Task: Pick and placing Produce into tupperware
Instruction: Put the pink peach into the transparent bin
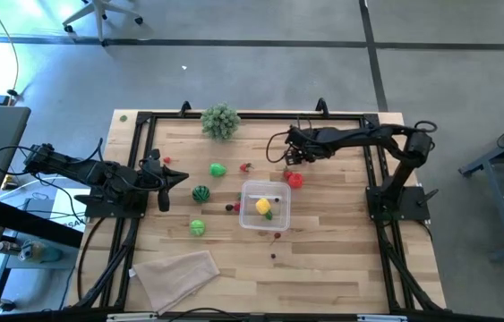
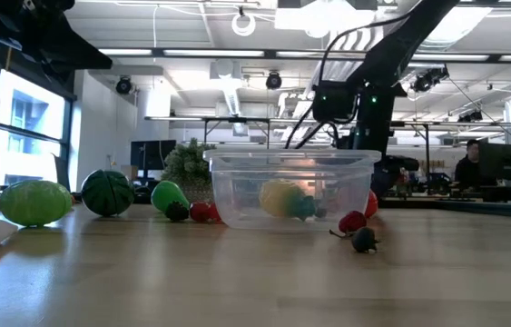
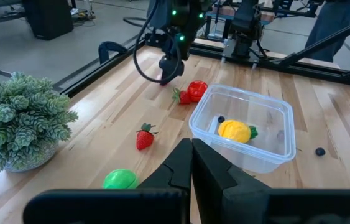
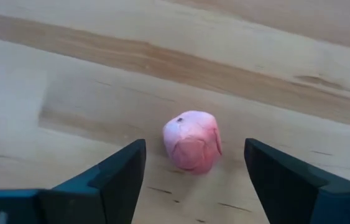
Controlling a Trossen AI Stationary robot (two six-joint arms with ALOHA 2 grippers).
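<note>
The clear tupperware (image 1: 263,204) stands mid-table with a yellow piece (image 3: 234,130) and a tiny dark berry inside. My right gripper (image 4: 193,163) points down just beyond the container's far right corner, open. Its fingers stand on either side of a small pinkish-red piece of produce (image 4: 193,148) that rests on the wood, and they do not touch it. A red tomato (image 3: 196,90) lies beside that gripper (image 3: 167,73). A strawberry (image 3: 145,137) and green pieces (image 1: 218,168) (image 1: 200,192) (image 1: 197,227) lie to the container's left. My left gripper (image 1: 183,178) waits shut at the left.
A bushy grey-green plant (image 1: 220,121) stands at the far edge. A beige folded cloth (image 1: 180,273) lies near the front left. Small dark and red berries (image 2: 362,238) sit on the wood in front of the container. A black frame (image 1: 144,116) borders the table.
</note>
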